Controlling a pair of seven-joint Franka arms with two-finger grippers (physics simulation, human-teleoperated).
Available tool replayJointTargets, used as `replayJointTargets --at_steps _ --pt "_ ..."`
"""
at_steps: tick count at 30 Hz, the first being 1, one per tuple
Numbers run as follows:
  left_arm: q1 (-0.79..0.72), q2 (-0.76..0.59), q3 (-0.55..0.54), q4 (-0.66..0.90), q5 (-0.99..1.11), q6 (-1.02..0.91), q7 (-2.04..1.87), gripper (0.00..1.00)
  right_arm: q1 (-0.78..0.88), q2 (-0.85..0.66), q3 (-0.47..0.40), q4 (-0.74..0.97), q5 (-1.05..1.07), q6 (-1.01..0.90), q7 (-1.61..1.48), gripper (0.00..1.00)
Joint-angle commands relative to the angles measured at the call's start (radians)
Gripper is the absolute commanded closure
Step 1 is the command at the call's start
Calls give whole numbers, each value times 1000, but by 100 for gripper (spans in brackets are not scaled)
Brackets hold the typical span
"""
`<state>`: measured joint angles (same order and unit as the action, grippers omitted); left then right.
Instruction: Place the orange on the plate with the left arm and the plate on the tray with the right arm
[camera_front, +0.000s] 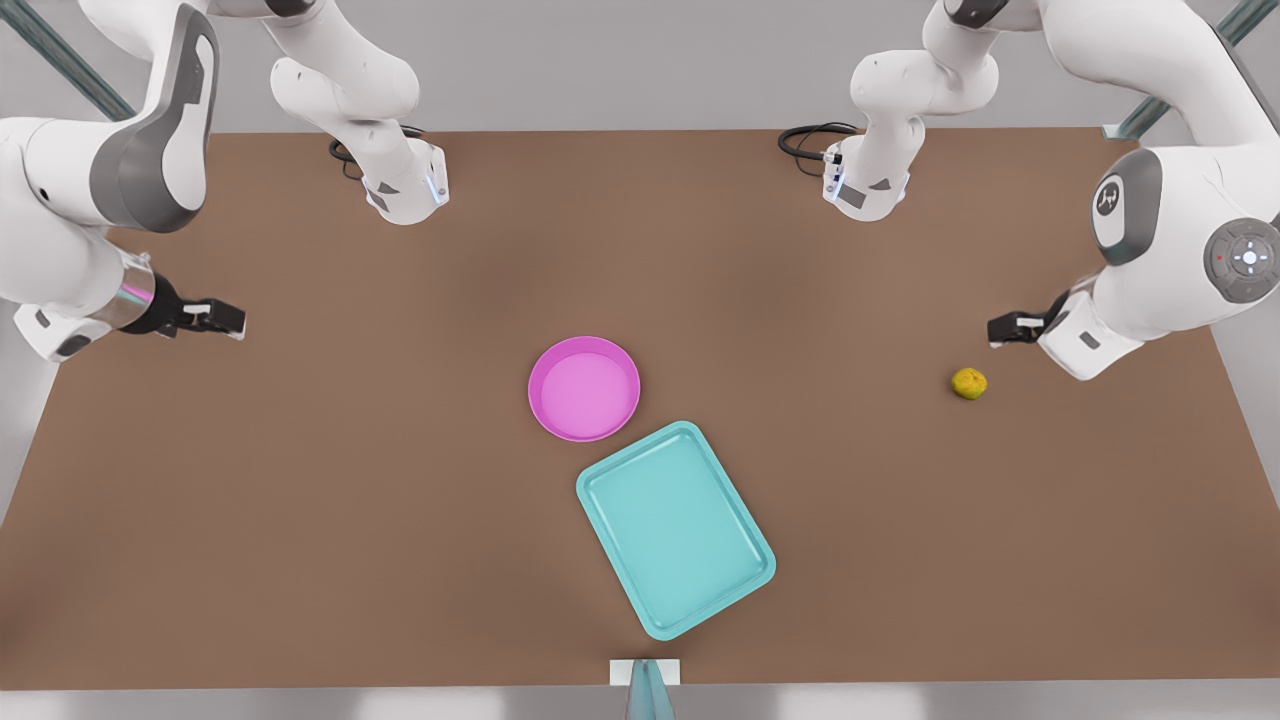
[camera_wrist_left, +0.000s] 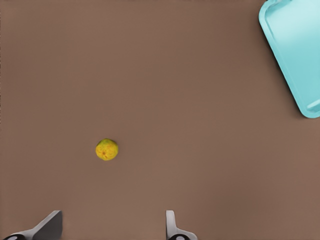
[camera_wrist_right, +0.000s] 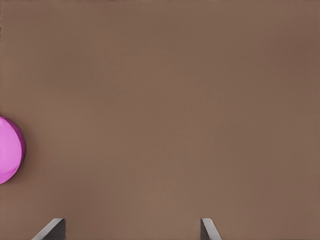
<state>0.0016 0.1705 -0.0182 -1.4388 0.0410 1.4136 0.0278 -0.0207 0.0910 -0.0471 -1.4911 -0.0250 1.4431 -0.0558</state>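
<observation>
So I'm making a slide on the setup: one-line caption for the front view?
Start: orange beside open left gripper, pink plate by teal tray, right gripper waiting.

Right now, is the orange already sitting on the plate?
No, in the front view the orange lies on the bare table well off to the right of the plate, which holds nothing.

Simulated robot lab, 2 white arms (camera_front: 120, 200), bare brown table (camera_front: 300, 500)
</observation>
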Motion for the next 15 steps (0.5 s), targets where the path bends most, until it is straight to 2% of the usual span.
replayJointTargets --at_steps 1,3,6,9,12,15 --pt "0 1 0 -6 7 62 -2 0 -7 -1 0 0 0 62 -32 0" --pt "6 37 11 -118 2 82 0 0 -7 -1 0 0 0 62 -32 0" --pt "40 101 76 -420 7 533 -31 0 4 38 -2 11 0 59 -32 0" --pt "101 152 78 -612 8 849 81 0 13 65 0 26 2 45 -22 0" --pt "113 176 78 -692 10 984 104 0 -2 96 -10 46 0 40 -19 0" --pt "112 202 80 -697 11 1004 106 0 -30 93 -10 46 2 34 -19 0"
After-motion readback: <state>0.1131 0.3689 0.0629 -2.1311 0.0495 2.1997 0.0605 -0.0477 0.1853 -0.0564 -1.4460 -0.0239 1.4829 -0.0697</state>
